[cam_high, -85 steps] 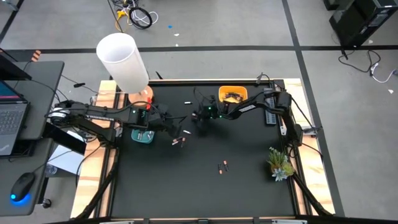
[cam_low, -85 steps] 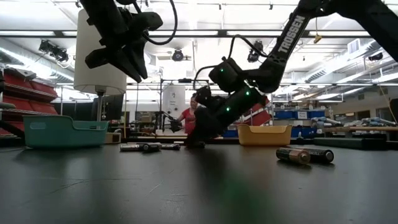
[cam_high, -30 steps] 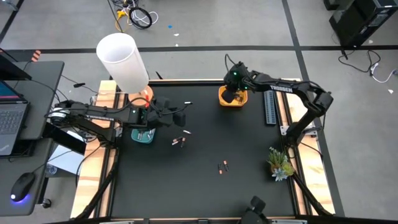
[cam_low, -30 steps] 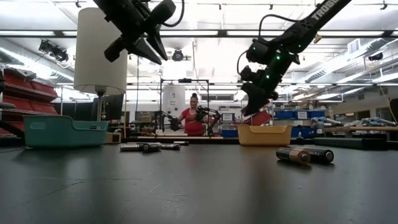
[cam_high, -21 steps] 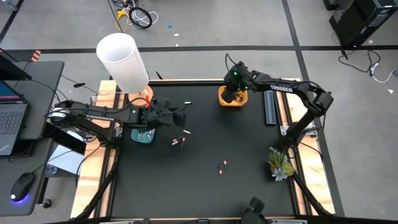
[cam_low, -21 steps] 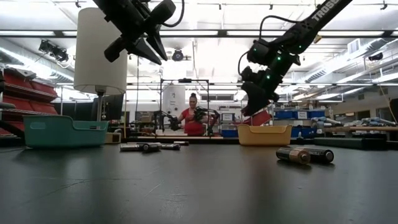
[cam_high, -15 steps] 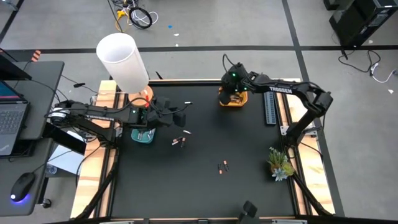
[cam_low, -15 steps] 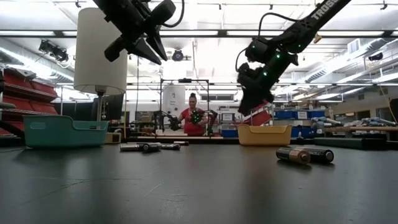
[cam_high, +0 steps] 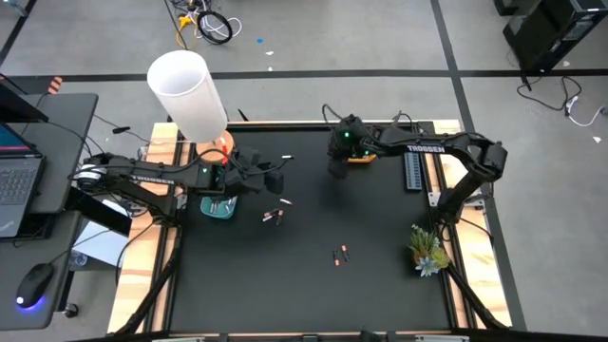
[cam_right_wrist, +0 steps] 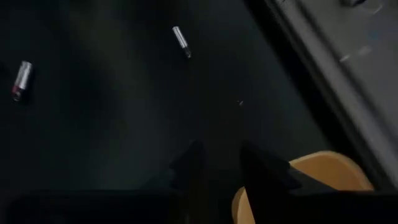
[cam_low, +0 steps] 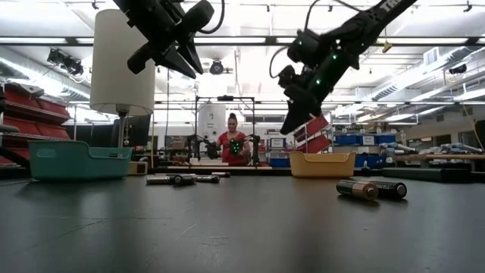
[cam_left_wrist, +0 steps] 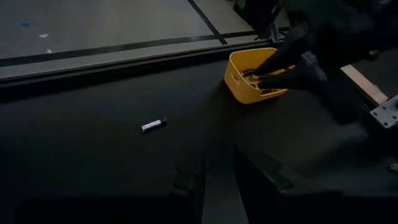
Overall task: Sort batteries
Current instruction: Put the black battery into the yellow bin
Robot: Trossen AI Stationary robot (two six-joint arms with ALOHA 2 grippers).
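Observation:
Batteries lie on the black table: a silver one (cam_high: 286, 157) (cam_left_wrist: 153, 125) (cam_right_wrist: 181, 41) at the far middle, a few dark red-ended ones (cam_high: 275, 216) left of centre, a pair (cam_high: 340, 254) (cam_low: 371, 189) nearer. My right gripper (cam_high: 333, 168) (cam_right_wrist: 217, 158) is open and empty, in the air just left of the yellow bin (cam_high: 363, 148) (cam_right_wrist: 311, 186), which holds batteries (cam_left_wrist: 264, 90). My left gripper (cam_high: 276, 178) (cam_left_wrist: 214, 177) is open and empty, raised (cam_low: 170, 57) right of the teal bin (cam_high: 218, 207).
A tall white cylinder (cam_high: 187, 90) stands at the far left corner. A green plant sprig (cam_high: 427, 249) sits at the right edge, a dark strip (cam_high: 412, 166) at the far right. A person (cam_low: 231, 144) shows beyond the table. Open table lies in the middle and near side.
My right gripper has moved from above the yellow bin toward the near edge and a little toward the table's left, rising somewhat and staying empty.

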